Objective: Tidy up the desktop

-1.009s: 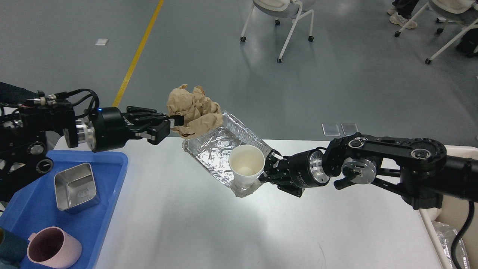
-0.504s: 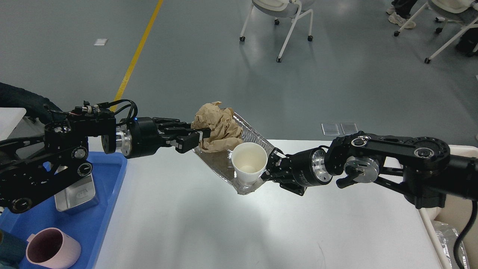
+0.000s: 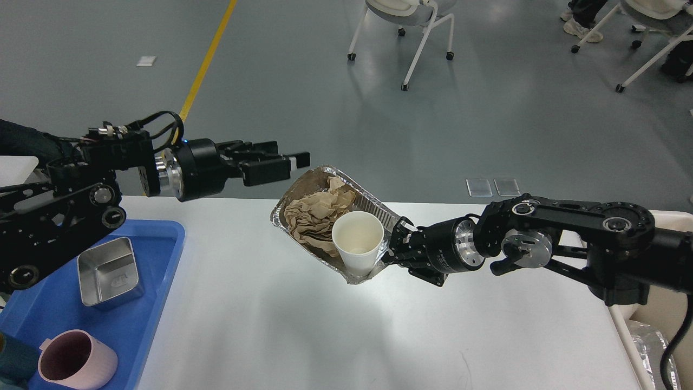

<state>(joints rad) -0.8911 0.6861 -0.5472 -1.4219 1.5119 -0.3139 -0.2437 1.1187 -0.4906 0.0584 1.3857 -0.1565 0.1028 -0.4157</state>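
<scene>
The table (image 3: 335, 330) fills the near half of the view, a wide white top with a blue tray (image 3: 135, 319) resting on its left edge. Above its middle the right gripper (image 3: 391, 250) is clenched on the right rim of a foil tray (image 3: 368, 203), holding it tilted and clear of the surface. Inside the foil tray sit a crumpled ball of brown paper (image 3: 316, 214) and — just to the right of it — a white paper cup (image 3: 357, 241), open mouth towards the camera.

The left gripper (image 3: 295, 161) is released, its two fingers spread with nothing between them; it hangs just left of and slightly above the foil tray's far corner, apart from the paper.

In the blue tray a square metal container (image 3: 108, 271) stands at the far end and a pink mug (image 3: 76, 360) at the near end. At the far right edge of the table a cream bin (image 3: 658, 309) shows behind the right arm.
</scene>
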